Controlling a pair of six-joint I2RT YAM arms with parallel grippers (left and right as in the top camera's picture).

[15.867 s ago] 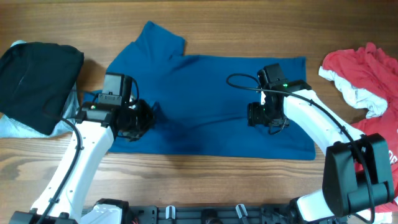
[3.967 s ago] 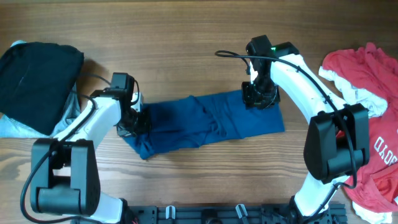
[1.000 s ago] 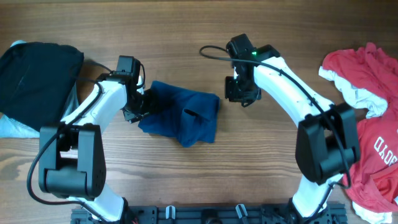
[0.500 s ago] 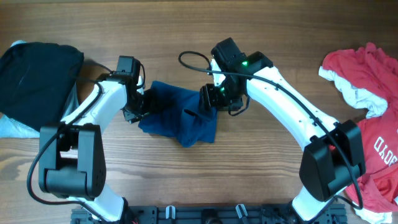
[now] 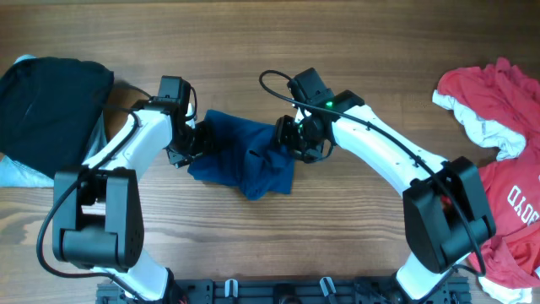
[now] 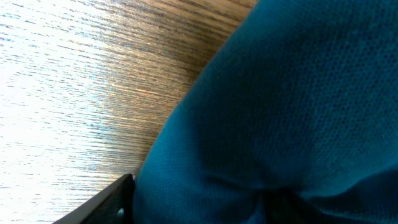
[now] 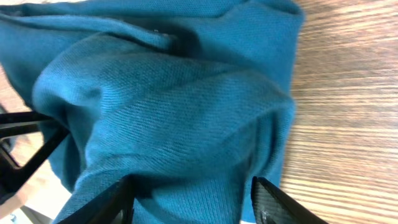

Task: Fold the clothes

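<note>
Right now my right gripper [image 7: 193,198] has its jaws spread astride the bunched right edge of the dark blue T-shirt [image 5: 245,162], apparently lined up to pinch that fold. Left gripper [image 5: 194,142] is buried in the shirt's left edge, probably anchoring it; can't tell its grip. Shirt's a crumpled wad mid-table [image 5: 253,51], between both arms.

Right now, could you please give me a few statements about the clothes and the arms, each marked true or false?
1. The blue T-shirt lies spread flat. False: it is bunched into a crumpled bundle.
2. The left pincer is at the bundle's left end and the right pincer at its right end. True.
3. The black garment lies far right. False: it lies far left; the red shirts lie far right.
4. The right pincer's fingers stand apart with blue cloth between them. True.
</note>
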